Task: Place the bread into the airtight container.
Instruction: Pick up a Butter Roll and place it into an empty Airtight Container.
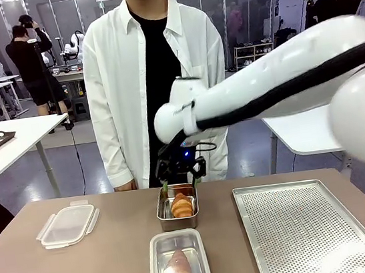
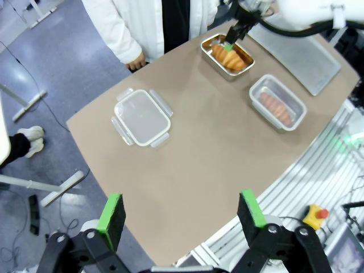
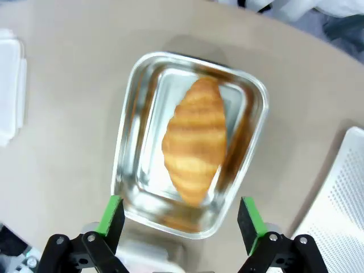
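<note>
Right gripper [image 3: 177,219], fingers apart, hovers over the croissant [image 3: 195,145] in the steel tray [image 3: 128,142] at frame centre. The clear container [image 1: 179,271] below already holds bread. Risk: green pads clipping the tray walls. Left gripper [image 2: 181,219] stands spread, idle.

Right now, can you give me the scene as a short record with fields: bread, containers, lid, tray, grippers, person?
bread: one croissant lying in a steel tin; another bread in the clear airtight container
lid: clear lid lying on the table, apart from both containers
tray: perforated metal tray, nothing on it
right gripper: open, above the tin, holding nothing
left gripper: open, high above the table edge
person: standing at the far side, one hand near the table edge
</note>
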`<control>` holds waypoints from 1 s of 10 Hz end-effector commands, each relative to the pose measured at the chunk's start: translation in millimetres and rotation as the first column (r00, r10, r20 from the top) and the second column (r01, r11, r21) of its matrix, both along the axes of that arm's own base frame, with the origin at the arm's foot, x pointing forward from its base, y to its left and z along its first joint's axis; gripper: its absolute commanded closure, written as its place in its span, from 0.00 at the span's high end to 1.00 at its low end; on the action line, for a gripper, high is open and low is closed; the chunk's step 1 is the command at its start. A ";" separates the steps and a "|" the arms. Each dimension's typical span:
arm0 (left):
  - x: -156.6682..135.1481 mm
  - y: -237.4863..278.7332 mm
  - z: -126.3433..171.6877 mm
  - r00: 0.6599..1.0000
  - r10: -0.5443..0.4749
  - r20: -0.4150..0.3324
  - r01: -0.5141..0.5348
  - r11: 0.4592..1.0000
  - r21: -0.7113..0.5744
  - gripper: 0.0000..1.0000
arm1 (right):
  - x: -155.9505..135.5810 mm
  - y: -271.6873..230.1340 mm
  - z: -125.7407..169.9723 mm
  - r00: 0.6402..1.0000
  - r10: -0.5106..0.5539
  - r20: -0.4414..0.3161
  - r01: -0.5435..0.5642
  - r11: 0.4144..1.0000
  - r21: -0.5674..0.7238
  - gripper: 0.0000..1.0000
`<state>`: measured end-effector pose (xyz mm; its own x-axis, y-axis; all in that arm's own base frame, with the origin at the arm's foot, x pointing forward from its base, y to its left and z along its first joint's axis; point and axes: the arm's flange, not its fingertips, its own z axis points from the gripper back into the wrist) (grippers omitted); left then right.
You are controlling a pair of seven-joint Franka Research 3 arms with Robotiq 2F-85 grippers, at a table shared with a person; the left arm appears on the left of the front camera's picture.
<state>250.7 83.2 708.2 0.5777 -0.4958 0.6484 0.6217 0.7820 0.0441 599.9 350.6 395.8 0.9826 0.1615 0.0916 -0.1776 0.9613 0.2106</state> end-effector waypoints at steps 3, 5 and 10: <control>-0.4 0.2 1.6 1.000 -0.006 0.003 0.006 1.000 0.002 1.00 | -80.4 -129.5 81.9 0.992 0.105 0.077 -0.109 0.993 0.048 1.00; -0.4 0.2 1.6 1.000 -0.006 0.003 0.006 1.000 0.002 1.00 | -117.1 -187.2 125.0 0.970 0.208 0.124 -0.212 0.977 0.023 1.00; -0.4 0.2 1.6 1.000 -0.006 0.003 0.006 1.000 0.002 1.00 | -217.5 -323.5 217.7 0.913 0.339 0.227 -0.354 0.935 0.028 1.00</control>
